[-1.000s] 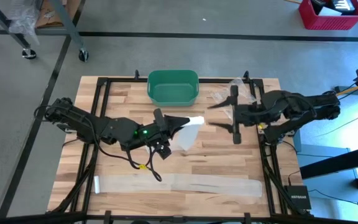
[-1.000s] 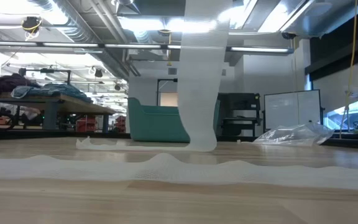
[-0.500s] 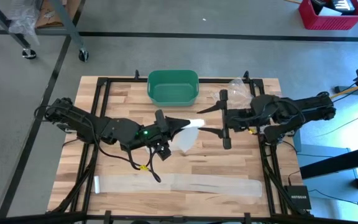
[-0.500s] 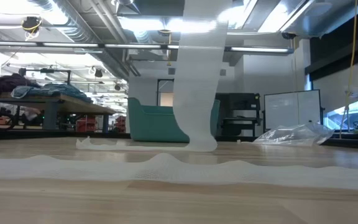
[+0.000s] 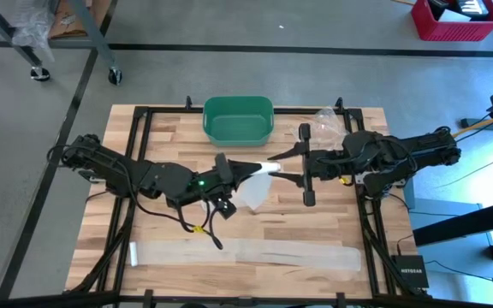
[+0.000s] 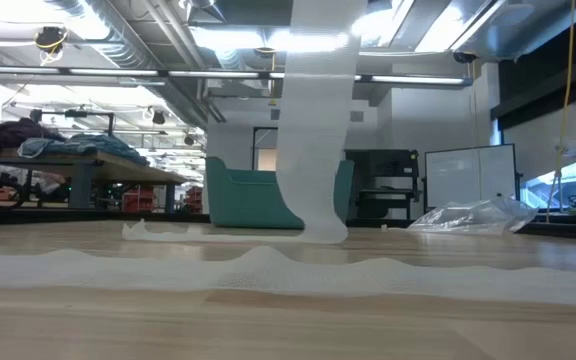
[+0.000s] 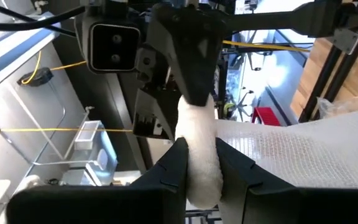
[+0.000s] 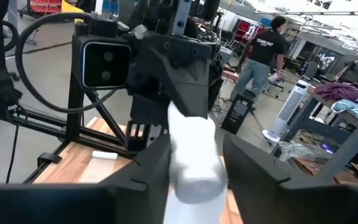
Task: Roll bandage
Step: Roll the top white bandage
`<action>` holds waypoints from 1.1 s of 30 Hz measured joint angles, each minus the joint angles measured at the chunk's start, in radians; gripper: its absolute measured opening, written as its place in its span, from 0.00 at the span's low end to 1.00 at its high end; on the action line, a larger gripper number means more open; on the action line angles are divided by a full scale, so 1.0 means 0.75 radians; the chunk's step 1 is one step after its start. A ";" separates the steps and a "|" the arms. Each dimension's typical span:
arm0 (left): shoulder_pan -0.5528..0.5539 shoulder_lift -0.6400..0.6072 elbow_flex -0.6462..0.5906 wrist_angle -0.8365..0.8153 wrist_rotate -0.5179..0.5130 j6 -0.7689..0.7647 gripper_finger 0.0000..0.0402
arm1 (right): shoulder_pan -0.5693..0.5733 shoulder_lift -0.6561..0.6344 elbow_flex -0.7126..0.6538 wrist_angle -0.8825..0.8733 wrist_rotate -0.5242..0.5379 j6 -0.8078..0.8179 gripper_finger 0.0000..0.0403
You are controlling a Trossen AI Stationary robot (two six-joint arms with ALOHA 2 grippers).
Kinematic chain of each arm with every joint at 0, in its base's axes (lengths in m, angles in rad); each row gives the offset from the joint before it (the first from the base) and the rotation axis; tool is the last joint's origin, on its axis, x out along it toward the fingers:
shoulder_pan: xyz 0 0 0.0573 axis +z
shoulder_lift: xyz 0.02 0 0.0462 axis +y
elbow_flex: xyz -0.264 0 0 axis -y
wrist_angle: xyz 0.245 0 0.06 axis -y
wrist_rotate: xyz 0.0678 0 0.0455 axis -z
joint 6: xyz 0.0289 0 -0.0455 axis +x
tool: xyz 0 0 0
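My left gripper point(image 5: 248, 168) is above the table's middle, shut on a white bandage roll point(image 5: 268, 167), which also shows in the left wrist view point(image 7: 201, 155). The roll's loose tail point(image 6: 313, 130) hangs down, and its lower end point(image 6: 320, 232) rests on the table. My right gripper point(image 5: 277, 168) is open, with one finger on each side of the roll's free end point(image 8: 191, 155). I cannot tell whether they touch it. My left gripper pinches the bandage roll point(image 7: 201, 165) between its two fingers. The fingers lie level, point toward the table's right edge and run along the roll, which sticks out past their tips. The roll is lifted clear, and its tail hangs to the table.
A second bandage strip point(image 5: 246, 254) lies flat along the table's near edge and shows in the low view point(image 6: 268, 272). A green bin point(image 5: 239, 120) stands at the far middle. A clear plastic bag point(image 5: 323, 120) lies at the far right.
My right gripper has moved toward the table's left edge, up to the roll held by my left gripper, and its fingers now stand on either side of the roll's end. The hanging tail has shifted a little.
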 joint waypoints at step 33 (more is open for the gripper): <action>0.137 -0.157 0.001 -0.624 0.274 -1.924 0.45 | -0.001 -0.008 -0.266 0.195 0.212 -0.485 0.08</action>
